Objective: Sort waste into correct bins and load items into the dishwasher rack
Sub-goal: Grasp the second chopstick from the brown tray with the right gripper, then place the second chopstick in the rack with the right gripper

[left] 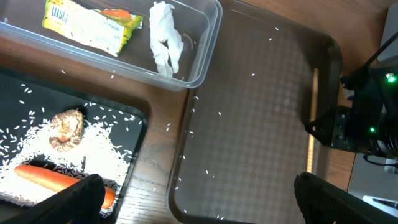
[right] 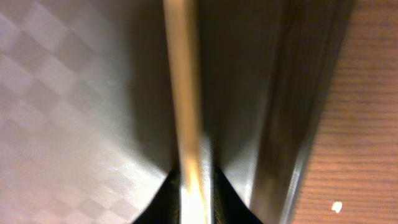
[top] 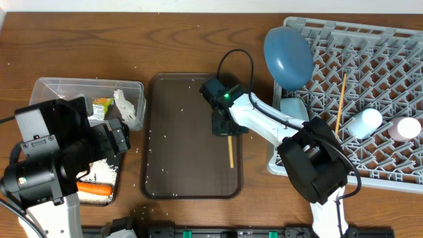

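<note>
Chopstick (right: pixel 180 74) clamped in right jaws, held end hidden; left jaws spread wide, mostly cut off; tray (right: pixel 280 112) rim blurred

Serving tray (top: pixel 185 165) mid-table, one chopstick (top: pixel 230 153) on it by the right rim. Left of it: tub (top: pixel 49 84) at back holding wrapper (top: pixel 101 108) and tissue (top: pixel 125 106), shallow tray (left: pixel 37 102) in front with carrot (left: pixel 53 179), rice (left: pixel 106 134), food lump (left: pixel 67 129). Rack (top: pixel 396 59) at right holds plate (top: pixel 288 56), second chopstick (top: pixel 340 106), cups (top: pixel 365 122).

chopstick (right: pixel 183 93): blurred; far end cut off ahead of right gripper (right: pixel 194 190)
carrot (left: pixel 50 178): part just before one end hidden behind left gripper's finger (left: pixel 81 199)
black tray (top: pixel 116 177): mostly hidden beneath left arm (top: pixel 46 158)
</note>
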Motion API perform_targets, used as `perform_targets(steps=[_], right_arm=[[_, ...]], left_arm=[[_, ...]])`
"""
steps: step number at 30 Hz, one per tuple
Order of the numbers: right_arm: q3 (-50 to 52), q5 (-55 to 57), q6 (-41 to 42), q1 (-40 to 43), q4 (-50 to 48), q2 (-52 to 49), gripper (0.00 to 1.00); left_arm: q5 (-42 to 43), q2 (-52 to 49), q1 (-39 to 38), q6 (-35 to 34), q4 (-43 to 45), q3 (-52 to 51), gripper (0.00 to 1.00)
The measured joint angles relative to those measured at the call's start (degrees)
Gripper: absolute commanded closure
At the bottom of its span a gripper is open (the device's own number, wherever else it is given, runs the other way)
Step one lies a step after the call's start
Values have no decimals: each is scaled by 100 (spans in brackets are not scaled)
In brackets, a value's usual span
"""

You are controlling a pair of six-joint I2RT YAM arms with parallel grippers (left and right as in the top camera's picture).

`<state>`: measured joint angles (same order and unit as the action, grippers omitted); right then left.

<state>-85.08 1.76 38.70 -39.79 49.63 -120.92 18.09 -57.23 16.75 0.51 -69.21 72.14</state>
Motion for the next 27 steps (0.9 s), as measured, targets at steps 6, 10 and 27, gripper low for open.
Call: perform_targets(steps=[6,10,27], right_arm=[[-9,-94,-404,2,-125,4,99],[-4,-195,-780,28,20,136,99],[-109,138,-2310,3580,1213,4142,99]], left_arm=[[0,0,0,0,0,0,2],[0,0,0,0,0,0,2],[0,2,0,0,0,0,2]])
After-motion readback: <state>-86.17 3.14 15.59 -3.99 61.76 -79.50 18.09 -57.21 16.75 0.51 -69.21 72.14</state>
